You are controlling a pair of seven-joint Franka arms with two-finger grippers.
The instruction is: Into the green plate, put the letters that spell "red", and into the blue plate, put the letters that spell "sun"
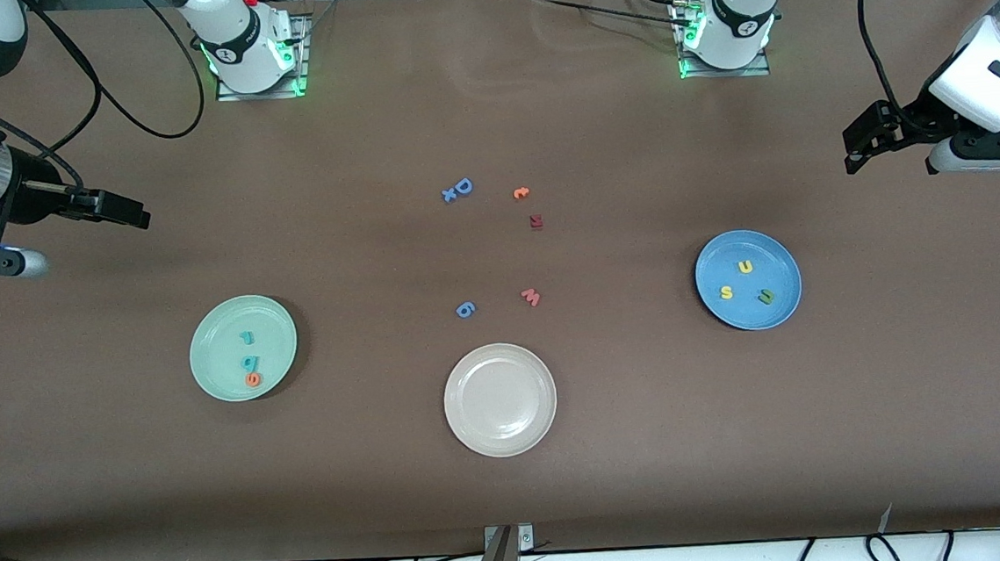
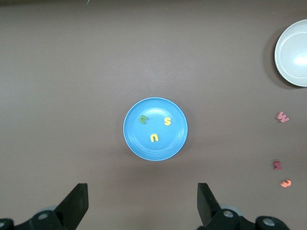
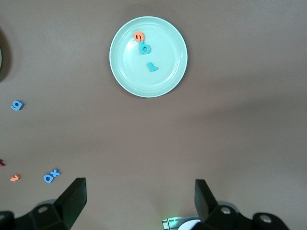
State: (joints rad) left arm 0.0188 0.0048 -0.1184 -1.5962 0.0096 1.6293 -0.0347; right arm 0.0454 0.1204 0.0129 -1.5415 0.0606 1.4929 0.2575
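Since both hands stand wide and empty, no reach remains: the green plate [image 1: 216, 371], nearest the right hand [image 1: 108, 207], holds r, d, e [image 1: 249, 361]; the blue plate [image 1: 780, 252], nearest the left hand [image 1: 865, 145], holds s, u, n [image 1: 745, 281].

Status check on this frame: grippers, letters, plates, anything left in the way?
Left gripper and right gripper open, empty, raised at the table's ends. Red letters in green plate; sun letters in blue plate. Nothing in the way.

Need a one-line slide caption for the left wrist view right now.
Open left claw hangs over bare table, the blue plate ahead holding yellow "s", yellow "u" and olive-green "n".
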